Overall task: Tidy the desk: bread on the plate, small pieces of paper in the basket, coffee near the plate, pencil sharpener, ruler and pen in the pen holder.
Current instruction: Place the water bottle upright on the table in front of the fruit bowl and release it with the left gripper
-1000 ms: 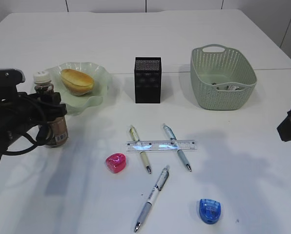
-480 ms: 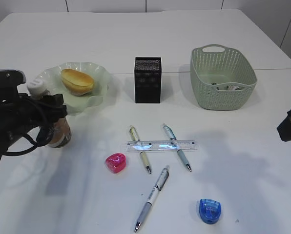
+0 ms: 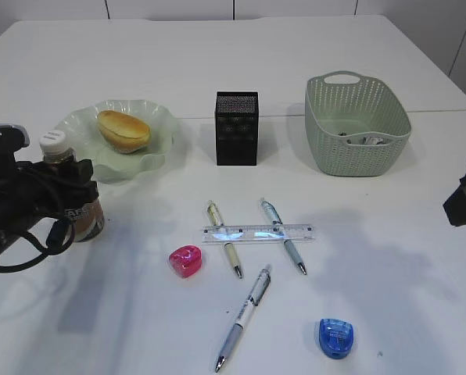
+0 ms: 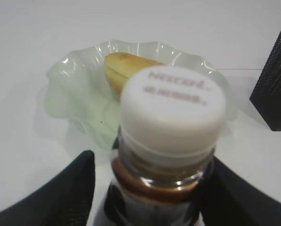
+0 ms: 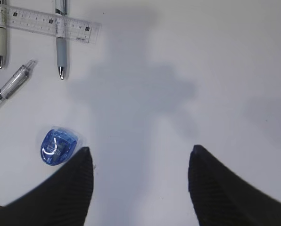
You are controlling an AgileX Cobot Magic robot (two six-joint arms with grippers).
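We are on the coffee step. The coffee bottle [image 3: 70, 187] stands upright on the tabletop [image 3: 389, 258] just beside the plate [image 3: 159, 152], which holds the bread [image 3: 123, 130]. Our left gripper [image 4: 150, 188] brackets the bottle, jaws apart with gaps either side, so we judge it released. Our right gripper [image 5: 138, 181] hangs open above bare tabletop. Next we back off without tipping the bottle, then start on the blue pencil sharpener [image 5: 58, 146].
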